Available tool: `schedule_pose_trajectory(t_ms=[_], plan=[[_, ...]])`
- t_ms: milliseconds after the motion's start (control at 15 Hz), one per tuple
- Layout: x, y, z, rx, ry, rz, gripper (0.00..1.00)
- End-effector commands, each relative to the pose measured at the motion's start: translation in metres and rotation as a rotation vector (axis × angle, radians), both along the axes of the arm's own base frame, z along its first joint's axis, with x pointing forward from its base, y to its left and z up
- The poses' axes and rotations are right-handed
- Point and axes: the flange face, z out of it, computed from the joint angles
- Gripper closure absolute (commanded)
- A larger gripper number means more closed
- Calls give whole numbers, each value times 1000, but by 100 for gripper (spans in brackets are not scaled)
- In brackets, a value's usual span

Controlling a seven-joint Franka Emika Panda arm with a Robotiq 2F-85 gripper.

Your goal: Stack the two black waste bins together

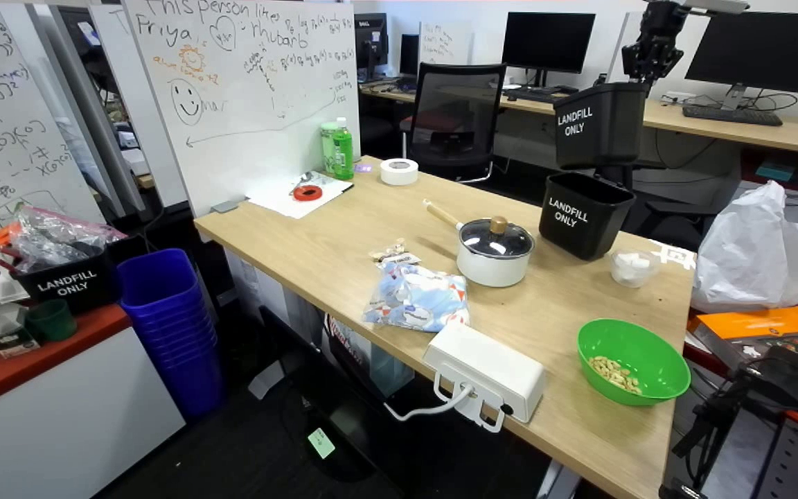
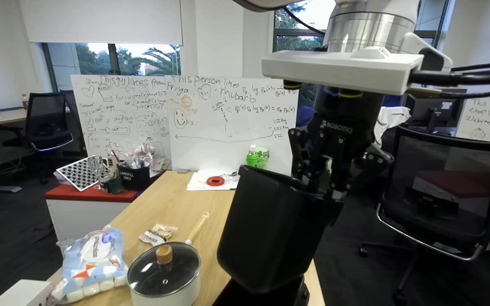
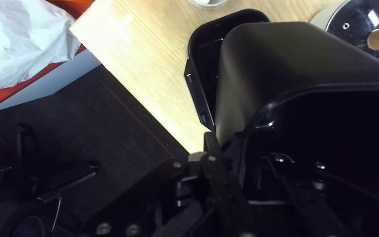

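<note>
The hand [image 2: 326, 192] pinches the tilted landfill bin [image 1: 601, 132] by its rim, just above the upright landfill bin [image 1: 578, 235], whose mouth shows left of it, upper centre in the wrist view.

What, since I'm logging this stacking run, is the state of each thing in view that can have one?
Lower black bin: upright on the table, open-topped
Upper black bin: tilted, held over the lower one, not nested
Fingers: shut on the upper bin's rim
Saucepan: its lid on
Green bowl: upright, holding pale pieces
Blue bins: nested in a stack
Green bottle: upright, capped
Blue-and-white bag: opened or sealed, cannot tell
</note>
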Motion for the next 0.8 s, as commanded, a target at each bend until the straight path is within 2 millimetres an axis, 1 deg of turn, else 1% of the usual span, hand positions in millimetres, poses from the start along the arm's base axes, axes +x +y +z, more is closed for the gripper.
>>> schedule_pose_trajectory(t_ms=[0,333,533,733], plan=[[-2,-3,1,28,-27,64,94],[-8,-11,-13,55,-29,157,94],[-11,-19,-20,71,-53,199,94],[-15,-23,-25,93,-61,236,94]])
